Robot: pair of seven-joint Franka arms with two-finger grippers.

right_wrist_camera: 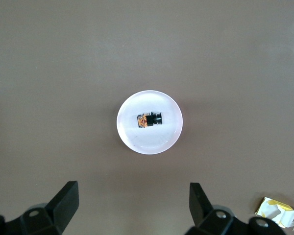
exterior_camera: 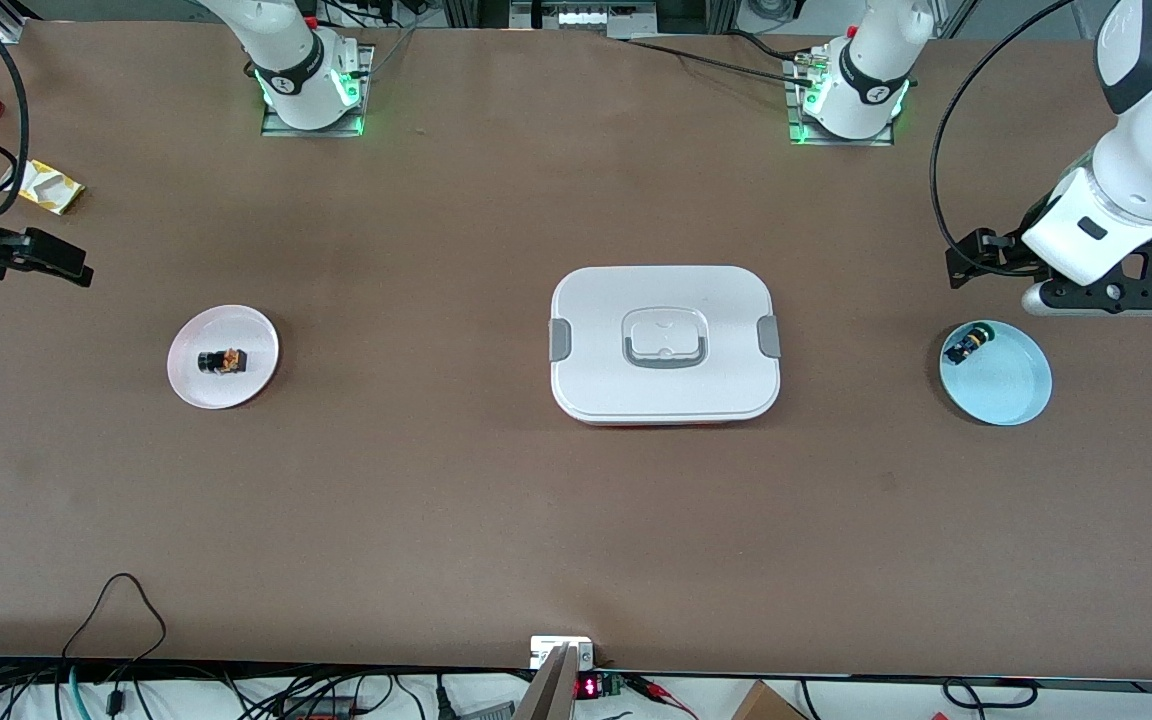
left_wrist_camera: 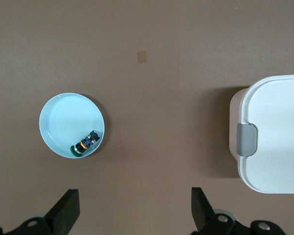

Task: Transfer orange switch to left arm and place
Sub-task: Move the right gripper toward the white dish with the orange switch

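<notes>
1. The right hand (right_wrist_camera: 131,205) hangs in the air over the counter (exterior_camera: 436,500) at the right arm's end, above bare surface between a yellow wrapper (exterior_camera: 46,187) and the pink plate (exterior_camera: 258,352). Its 2 fingers (right_wrist_camera: 67,199) stand wide apart, released, with nothing between them.
2. The pink plate sits toward the right arm's end of the counter. The orange switch (exterior_camera: 222,361) lies on its side in the middle of this plate, its black body and orange part both showing in the right wrist view.
3. The box (exterior_camera: 664,343) rests at the middle of the counter, lid on, grey clips on 2 sides and a grey handle recessed in the lid.
4. The blue plate (exterior_camera: 1011,385) sits toward the left arm's end. A second small switch (exterior_camera: 966,345) with a green cap lies in it, touching the rim.
5. The left hand (left_wrist_camera: 134,211) hovers over the counter just beside the blue plate. Its fingers (left_wrist_camera: 67,208) are spread, released, holding nothing.
</notes>
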